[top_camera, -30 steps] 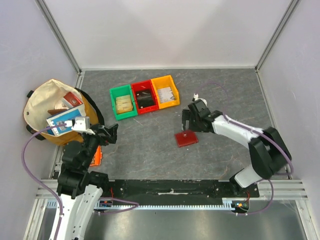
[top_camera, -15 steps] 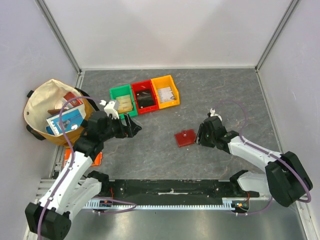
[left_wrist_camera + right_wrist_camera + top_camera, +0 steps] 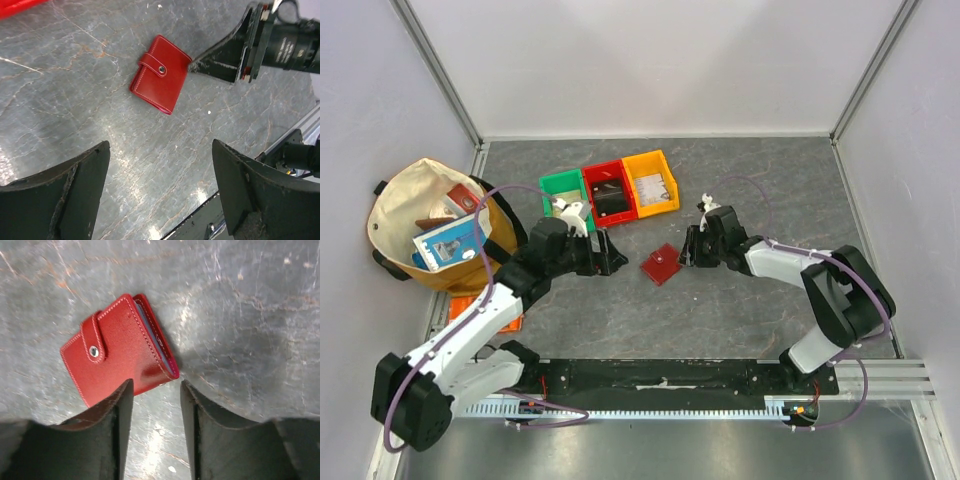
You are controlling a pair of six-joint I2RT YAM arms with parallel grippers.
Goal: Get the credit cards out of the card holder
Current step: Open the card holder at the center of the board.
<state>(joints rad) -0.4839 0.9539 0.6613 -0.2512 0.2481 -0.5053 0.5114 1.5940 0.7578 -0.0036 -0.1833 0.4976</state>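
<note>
The card holder (image 3: 660,265) is a small red wallet, closed with a snap tab, lying flat on the grey table. It also shows in the left wrist view (image 3: 160,73) and in the right wrist view (image 3: 117,350). My right gripper (image 3: 686,250) is at its right edge, low on the table, partly open with the wallet's corner just at its fingertips (image 3: 125,395). My left gripper (image 3: 617,254) is wide open and empty, a short way left of the wallet. No cards show outside the holder.
Green bin (image 3: 565,205), red bin (image 3: 608,193) and yellow bin (image 3: 651,183) stand in a row at the back. A cream bag (image 3: 435,225) with boxes sits at the far left. An orange flat packet (image 3: 510,315) lies near the left arm.
The card holder has slid left and back and turned. My right gripper followed it leftward. My left gripper has reached further right, toward the wallet.
</note>
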